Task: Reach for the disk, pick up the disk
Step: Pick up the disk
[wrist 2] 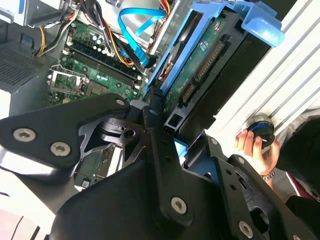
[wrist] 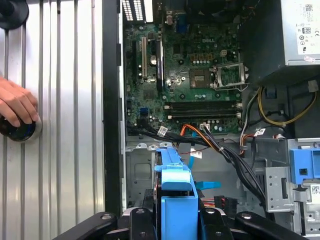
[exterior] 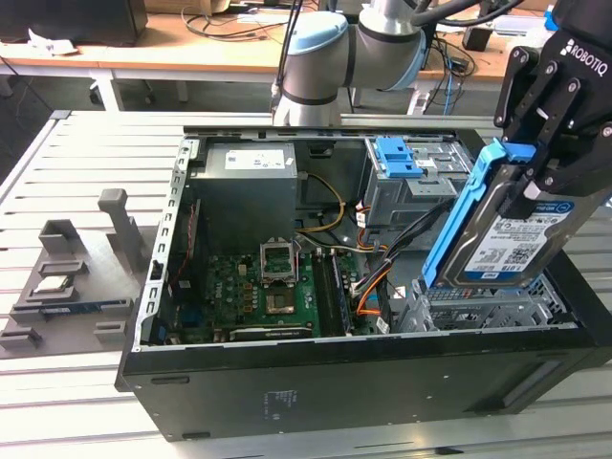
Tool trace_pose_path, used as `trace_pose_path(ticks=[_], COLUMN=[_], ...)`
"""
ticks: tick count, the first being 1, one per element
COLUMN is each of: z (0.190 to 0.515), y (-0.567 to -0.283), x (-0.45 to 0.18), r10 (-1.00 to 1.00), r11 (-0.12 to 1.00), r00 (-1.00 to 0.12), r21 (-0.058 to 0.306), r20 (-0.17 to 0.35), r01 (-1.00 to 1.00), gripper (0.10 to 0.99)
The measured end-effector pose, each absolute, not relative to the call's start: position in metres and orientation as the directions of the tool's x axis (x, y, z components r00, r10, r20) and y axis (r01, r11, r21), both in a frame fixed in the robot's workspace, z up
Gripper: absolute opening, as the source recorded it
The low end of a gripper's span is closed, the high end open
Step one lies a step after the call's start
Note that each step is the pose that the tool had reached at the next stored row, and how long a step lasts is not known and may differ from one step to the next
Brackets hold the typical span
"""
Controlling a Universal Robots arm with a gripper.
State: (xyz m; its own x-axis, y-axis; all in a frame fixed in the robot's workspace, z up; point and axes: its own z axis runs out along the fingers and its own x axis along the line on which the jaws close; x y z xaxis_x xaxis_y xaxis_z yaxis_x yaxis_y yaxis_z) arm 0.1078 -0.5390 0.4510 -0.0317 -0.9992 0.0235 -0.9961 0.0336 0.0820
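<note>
The gripper (exterior: 535, 153) is clamped on the top end of the disk (exterior: 507, 239), holding it on edge and tilted, clear above the drive cage (exterior: 478, 306) at the exterior view's right end of the open case (exterior: 363, 382). In the first wrist view the blue caddy (wrist: 175, 200) sits between the black fingers (wrist: 135, 225), with the motherboard (wrist: 190, 75) well below it. In the second wrist view the drive's green circuit side (wrist 2: 200, 65) faces the camera.

The reach looks finished and the pick-up looks as good as done: the disk hangs in the air, touching nothing but the gripper. What remains, as I judge it, calls for a firm hold and care that the caddy's lower corner stays off the cables (exterior: 382, 258) just beside the cage.

A person's hand (wrist: 15, 105) rests on a round black knob (wrist: 20, 130) on the slatted table (wrist: 65, 125) beside the case
</note>
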Motion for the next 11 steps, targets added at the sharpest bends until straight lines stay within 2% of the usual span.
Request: trace_pose_path(ticks=[11], z=[0.4494], y=[-0.5358], x=[0.1097], r10=[-0.999], r11=[0.034], r00=[-0.032], r21=[0.082], r20=[0.033], r01=[-0.996], gripper=[0.369])
